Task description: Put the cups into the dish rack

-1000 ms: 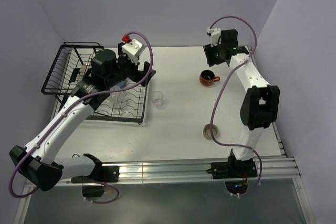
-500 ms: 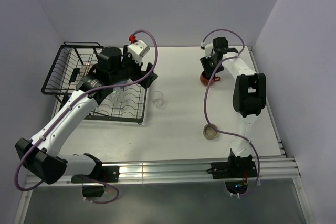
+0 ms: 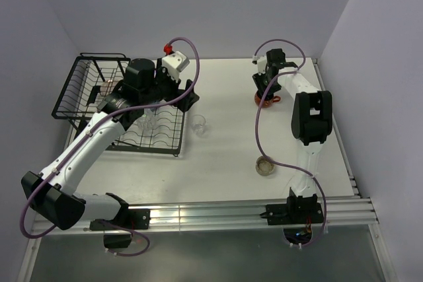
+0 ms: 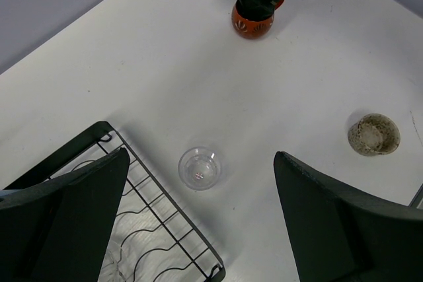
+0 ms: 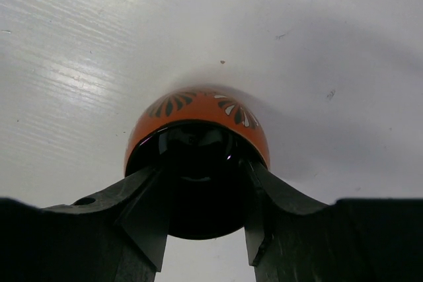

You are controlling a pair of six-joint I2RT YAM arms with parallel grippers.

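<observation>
Our right claw straddles the dark brown-orange cup, well right of the dish rack. Cup sits centred between the jaws; clamped or not, we can't tell. Right arm is nearer.

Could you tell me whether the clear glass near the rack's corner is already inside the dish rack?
No, the clear glass stands upright on the white table, just outside the dish rack's edge wire.

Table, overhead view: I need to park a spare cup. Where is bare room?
Bare: the middle stretch between the clear glass, orange cup and low brownish cup, and the near strip along the front rail. Crowded around the dish rack under the left arm.
</observation>
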